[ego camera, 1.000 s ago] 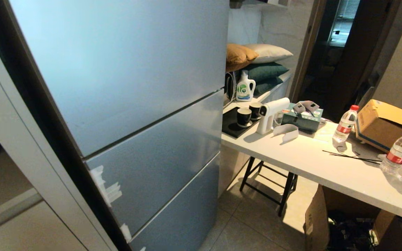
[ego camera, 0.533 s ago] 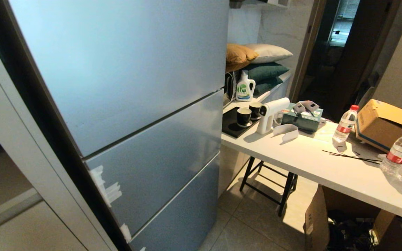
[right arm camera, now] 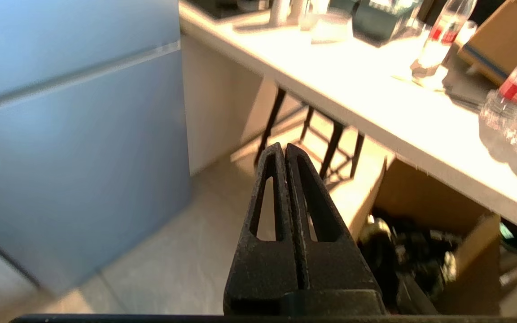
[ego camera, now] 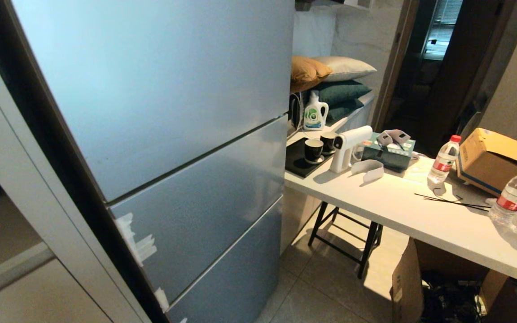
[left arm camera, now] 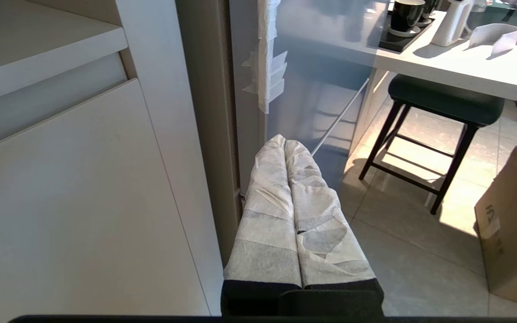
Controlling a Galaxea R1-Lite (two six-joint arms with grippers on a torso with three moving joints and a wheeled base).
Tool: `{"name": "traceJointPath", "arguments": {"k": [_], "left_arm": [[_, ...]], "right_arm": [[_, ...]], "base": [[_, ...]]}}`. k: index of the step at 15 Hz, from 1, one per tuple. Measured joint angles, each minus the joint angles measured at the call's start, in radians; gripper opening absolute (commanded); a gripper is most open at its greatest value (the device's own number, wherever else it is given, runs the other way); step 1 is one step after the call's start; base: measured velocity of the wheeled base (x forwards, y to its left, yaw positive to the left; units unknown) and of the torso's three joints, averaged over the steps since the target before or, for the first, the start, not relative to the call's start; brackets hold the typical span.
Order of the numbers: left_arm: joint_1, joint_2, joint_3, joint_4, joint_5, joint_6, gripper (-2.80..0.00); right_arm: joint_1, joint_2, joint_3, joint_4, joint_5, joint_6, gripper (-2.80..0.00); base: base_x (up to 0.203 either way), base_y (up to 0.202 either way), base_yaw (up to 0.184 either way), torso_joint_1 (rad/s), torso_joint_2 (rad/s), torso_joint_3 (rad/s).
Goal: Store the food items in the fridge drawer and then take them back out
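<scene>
While the fridge (ego camera: 173,134) stands shut, hiding its drawer, both arms sit outside the head view; left gripper (left arm camera: 284,142) and right gripper (right arm camera: 284,147) fingers are pressed together, empty.

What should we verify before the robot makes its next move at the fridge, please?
1. Fridge fronts shut, no drawer pulled out: ok if the job is finished, not ok if it is starting.
2. Food items located: cannot tell; neither shows in any view.
3. Left gripper free: ok, its wrapped fingers are pressed together with nothing between them, low beside the fridge's edge.
4. Right gripper free: ok, shut and empty, above the floor between the fridge and the white table.
5. Floor in front of the fridge passable: ok close to it; a stool and a cardboard box stand under the table.
</scene>
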Motion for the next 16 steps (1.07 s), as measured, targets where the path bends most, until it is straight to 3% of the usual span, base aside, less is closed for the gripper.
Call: {"name": "traceJointPath", "arguments": {"k": [16], "left_arm": [[0.0,0.0,0.0,0.0,0.0,0.0,-2.8]], "right_arm": [[0.0,-0.061,0.0,0.002,-0.027,0.04,-2.8]], "base": [[0.0,0.0,0.0,0.0,0.0,0.0]]}}
